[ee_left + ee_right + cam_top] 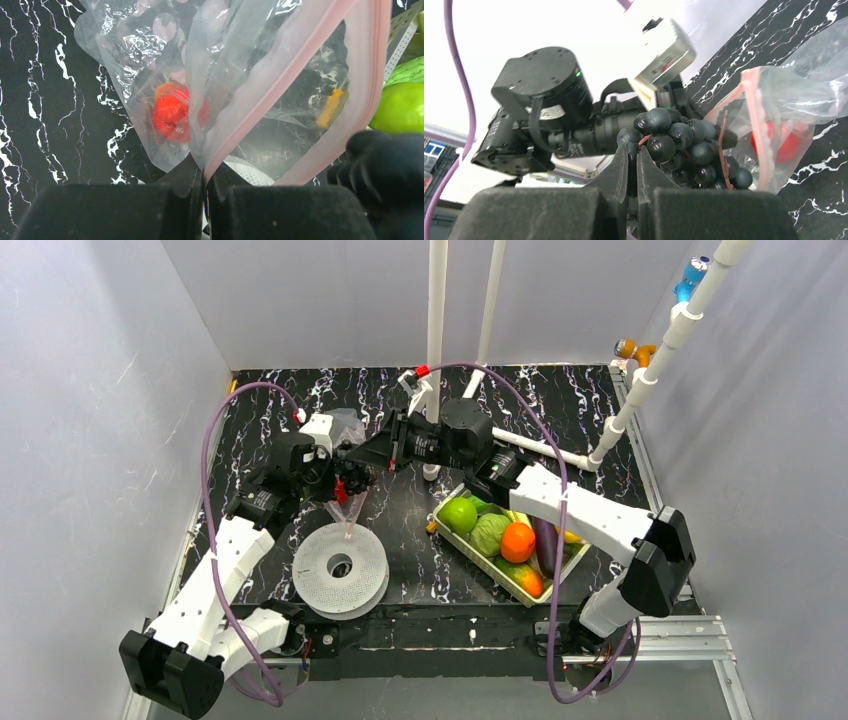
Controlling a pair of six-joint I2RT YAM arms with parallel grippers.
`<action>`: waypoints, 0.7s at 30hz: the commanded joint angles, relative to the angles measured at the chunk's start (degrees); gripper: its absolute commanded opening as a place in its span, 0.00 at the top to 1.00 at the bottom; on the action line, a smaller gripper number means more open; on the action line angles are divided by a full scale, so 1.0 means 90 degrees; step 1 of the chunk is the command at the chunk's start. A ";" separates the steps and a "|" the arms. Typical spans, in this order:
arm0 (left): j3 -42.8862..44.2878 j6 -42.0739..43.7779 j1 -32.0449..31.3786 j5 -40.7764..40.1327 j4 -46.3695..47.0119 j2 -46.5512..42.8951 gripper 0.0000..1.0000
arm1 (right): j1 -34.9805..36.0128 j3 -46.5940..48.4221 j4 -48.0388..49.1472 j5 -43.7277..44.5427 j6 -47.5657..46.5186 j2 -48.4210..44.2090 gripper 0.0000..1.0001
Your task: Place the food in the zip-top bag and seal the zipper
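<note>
My left gripper (205,170) is shut on the mouth edge of the clear zip-top bag (150,55), right at its pinkish zipper (280,85), and holds the bag up above the table. A red piece (172,112) lies inside the bag. My right gripper (632,150) is shut on the stem end of the dark grapes (684,145) and holds them at the bag's mouth (764,150). In the top view both grippers meet over the back left, the left (335,480) and the right (365,460), with the bag (348,508) hanging below them.
A pale green tray (470,558) on the right holds a green apple (459,515), cabbage (489,534), orange (517,541) and eggplant (546,545). A white spool (340,568) lies under the bag. White pipes (436,330) stand behind.
</note>
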 commanded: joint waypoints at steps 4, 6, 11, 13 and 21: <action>-0.0088 -0.0068 -0.0017 0.0076 0.0124 -0.0405 1.00 | 0.0042 0.0085 0.0764 0.1221 -0.0283 0.0567 0.99; -0.0110 -0.0060 -0.0017 0.0072 0.0158 -0.0465 1.00 | 0.0055 0.0079 0.0798 0.1226 -0.0283 0.0758 0.99; -0.0114 -0.0068 -0.0017 0.0104 0.0174 -0.0520 1.00 | 0.0137 0.0000 0.0603 0.1572 -0.0261 0.1046 0.99; -0.0118 -0.0069 -0.0016 0.0149 0.0184 -0.0530 1.00 | 0.0140 0.0039 0.0377 0.1776 -0.0273 0.1130 0.99; -0.0154 -0.0048 -0.0015 0.0425 0.0284 -0.0587 1.00 | 0.0310 0.1460 -0.1327 0.2186 -0.0732 0.1982 0.99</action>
